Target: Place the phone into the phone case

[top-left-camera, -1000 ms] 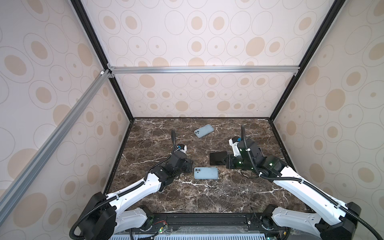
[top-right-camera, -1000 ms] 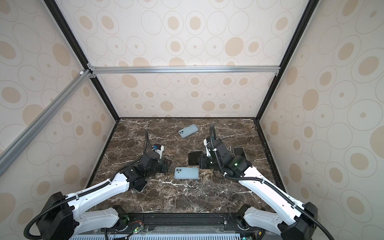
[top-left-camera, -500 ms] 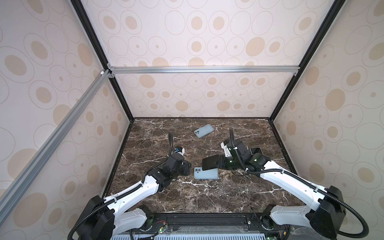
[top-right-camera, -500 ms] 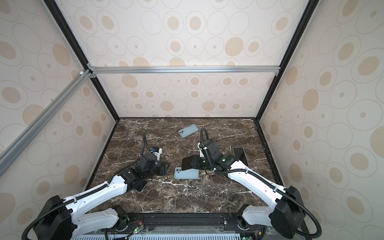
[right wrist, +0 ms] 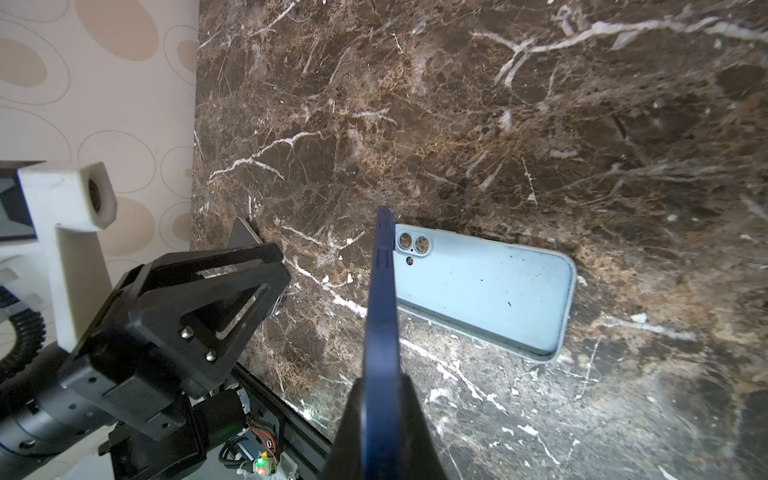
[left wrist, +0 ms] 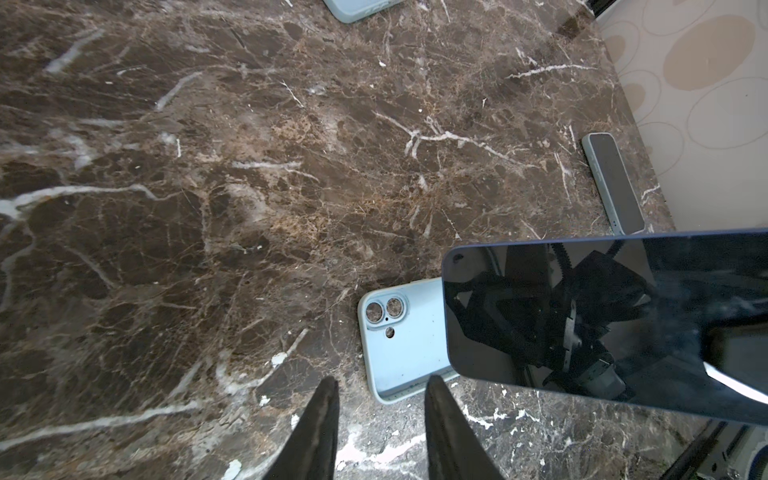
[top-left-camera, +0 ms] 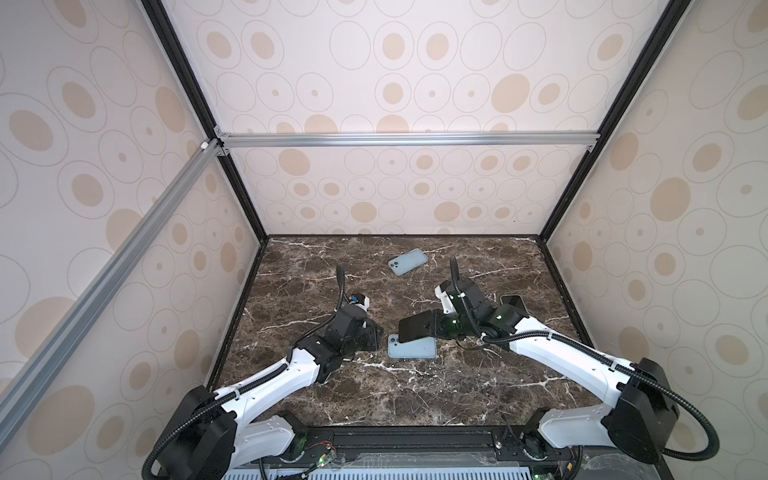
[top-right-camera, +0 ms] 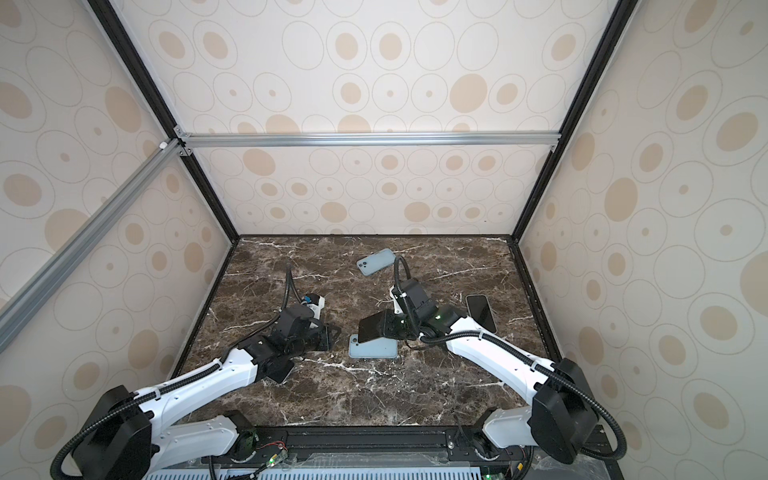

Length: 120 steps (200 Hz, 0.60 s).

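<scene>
One phone (right wrist: 380, 291) is held clamped in the right gripper (right wrist: 380, 399) just above the case (right wrist: 490, 286), which could be shoved aside, being unpinned by the parted left gripper (left wrist: 382, 386) beside it.

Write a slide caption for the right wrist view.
Right gripper shut on the dark blue phone, held edge-on over the empty light blue case on the marble table.

A dark phone (left wrist: 602, 316) hangs over the light-blue phone case (left wrist: 399, 345), beyond parted jaws.

The phone case (left wrist: 399, 353) is half hidden — the phone (left wrist: 602, 316) covers it.
</scene>
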Each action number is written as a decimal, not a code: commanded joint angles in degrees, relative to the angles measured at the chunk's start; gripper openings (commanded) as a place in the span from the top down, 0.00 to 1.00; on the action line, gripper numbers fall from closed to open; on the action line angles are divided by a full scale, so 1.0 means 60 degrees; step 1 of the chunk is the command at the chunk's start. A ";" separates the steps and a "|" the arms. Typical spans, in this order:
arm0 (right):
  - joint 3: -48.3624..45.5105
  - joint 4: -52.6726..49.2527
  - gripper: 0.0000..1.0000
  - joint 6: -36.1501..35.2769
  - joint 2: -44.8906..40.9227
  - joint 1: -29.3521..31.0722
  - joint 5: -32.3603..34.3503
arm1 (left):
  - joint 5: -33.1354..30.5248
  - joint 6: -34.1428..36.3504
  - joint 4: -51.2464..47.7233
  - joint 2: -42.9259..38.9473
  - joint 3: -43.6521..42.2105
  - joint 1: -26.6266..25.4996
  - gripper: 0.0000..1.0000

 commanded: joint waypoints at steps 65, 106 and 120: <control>-0.0257 0.0506 1.00 0.0389 0.0022 -0.0017 -0.0258 | 0.1059 -0.0702 0.1052 0.0699 -0.0157 0.0121 0.65; -0.0479 0.0842 1.00 0.0528 0.0251 -0.0018 -0.0374 | 0.1285 -0.0776 0.1252 0.1092 -0.0271 0.0126 0.65; -0.0512 0.0960 1.00 0.0554 0.0354 -0.0020 -0.0403 | 0.1324 -0.0824 0.1365 0.1171 -0.0315 0.0129 0.65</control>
